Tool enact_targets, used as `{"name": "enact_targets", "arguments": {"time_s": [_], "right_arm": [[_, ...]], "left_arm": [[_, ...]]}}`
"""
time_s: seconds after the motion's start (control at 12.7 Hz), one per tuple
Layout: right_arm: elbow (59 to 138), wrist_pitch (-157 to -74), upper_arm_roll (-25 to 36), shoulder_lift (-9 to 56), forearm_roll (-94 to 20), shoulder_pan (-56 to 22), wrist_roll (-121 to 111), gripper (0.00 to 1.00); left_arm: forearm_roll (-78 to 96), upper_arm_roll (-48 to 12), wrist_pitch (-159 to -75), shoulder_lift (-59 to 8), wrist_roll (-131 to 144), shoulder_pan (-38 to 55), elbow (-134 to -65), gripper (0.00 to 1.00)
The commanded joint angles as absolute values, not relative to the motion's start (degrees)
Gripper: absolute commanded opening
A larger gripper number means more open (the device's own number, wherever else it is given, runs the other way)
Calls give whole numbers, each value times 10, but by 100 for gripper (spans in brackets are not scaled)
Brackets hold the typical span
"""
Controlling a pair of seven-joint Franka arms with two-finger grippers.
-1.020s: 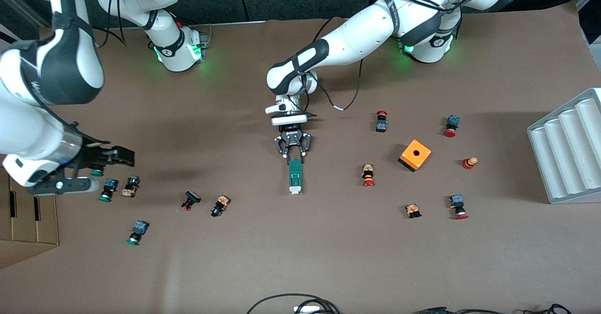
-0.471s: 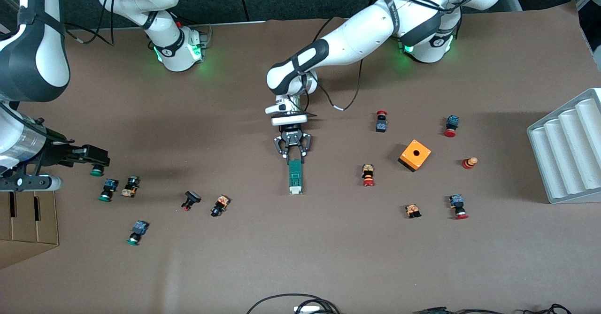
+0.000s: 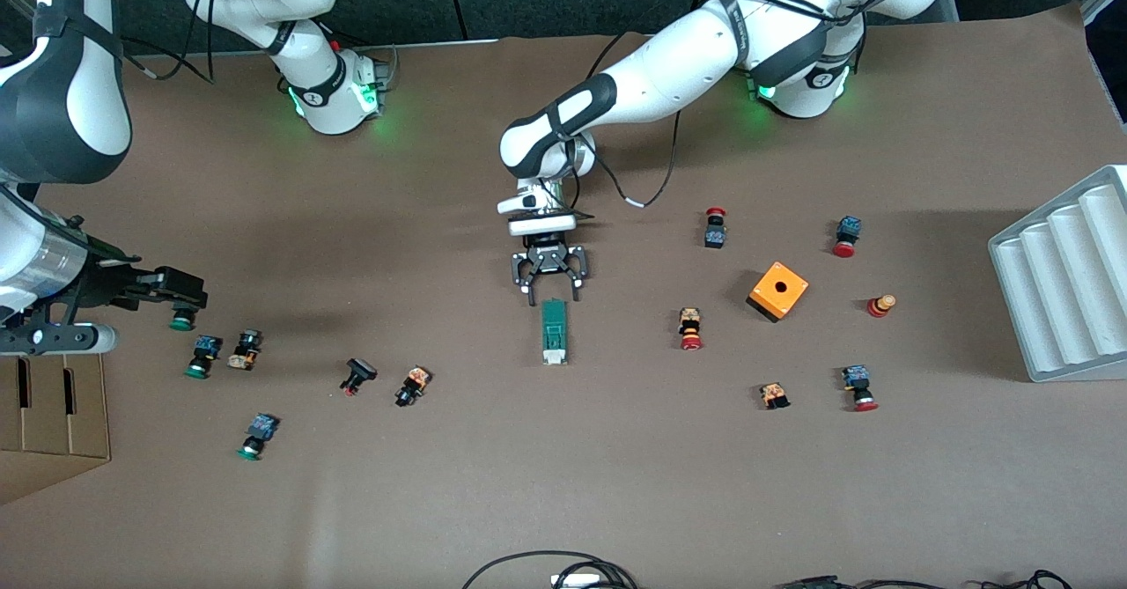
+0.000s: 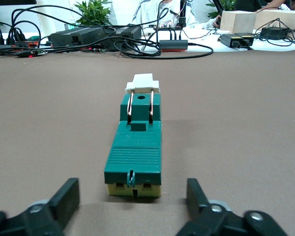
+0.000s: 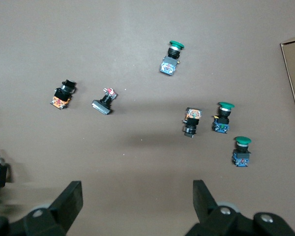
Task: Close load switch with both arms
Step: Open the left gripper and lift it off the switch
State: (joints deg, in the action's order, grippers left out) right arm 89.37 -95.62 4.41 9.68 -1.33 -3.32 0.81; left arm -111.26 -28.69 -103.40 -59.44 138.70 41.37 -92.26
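- Load switch (image 3: 553, 332) lies flat mid-surface, long axis running from the robots' edge toward the front camera's edge; green body, white sliding piece (image 4: 142, 82) at the end nearer the front camera, sticking out past the green body.
- Left wrist view: two thin metal loops run from the white piece back onto the green body; a yellowish base shows under the near end of the load switch (image 4: 134, 155).
- Left claw (image 3: 549, 292) sits low, right at the switch's end nearer the robots, fingers spread wide, one on each side of that end, not touching the block. Fingers (image 4: 64, 201) stand clear of the block in the wrist view too.
- Right claw (image 3: 176, 298) hangs near the surface edge at the right arm's end, over a green-capped button (image 3: 182, 320); fingers wide, nothing between them (right wrist view: fingers (image 5: 71, 201) apart, bare surface between).
- Push buttons (image 3: 246, 349) scattered below the right claw, toward the right arm's end; six show in the right wrist view, e.g. green-capped one (image 5: 172, 57).
- Orange cube (image 3: 778, 290) with a hole sits toward the left arm's end, well apart from the switch, red-capped buttons (image 3: 690, 328) around it.
- Grey ridged tray (image 3: 1065, 272) at the surface edge on the left arm's end.
- Cardboard box (image 3: 48, 413) at the edge on the right arm's end.
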Motion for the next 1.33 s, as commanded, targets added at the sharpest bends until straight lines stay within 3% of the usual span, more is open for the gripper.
{"name": "enact_targets", "arguments": {"time_s": [0.0,0.31,1.26], "right_arm": [[896,-951,44,87,-1,-23,6,100],[889,-947,51,90,-7,-17,-50,100],[897,-947,50,80,-10,-12,-47,100]], "left_arm": [[-1113,-286,-1029,-599,1378,420,-911,99],[-1086,-287,-1030,-585,1344,418,-911,99],[-788,-303,-1063,-469,974,395,-869,100]]}}
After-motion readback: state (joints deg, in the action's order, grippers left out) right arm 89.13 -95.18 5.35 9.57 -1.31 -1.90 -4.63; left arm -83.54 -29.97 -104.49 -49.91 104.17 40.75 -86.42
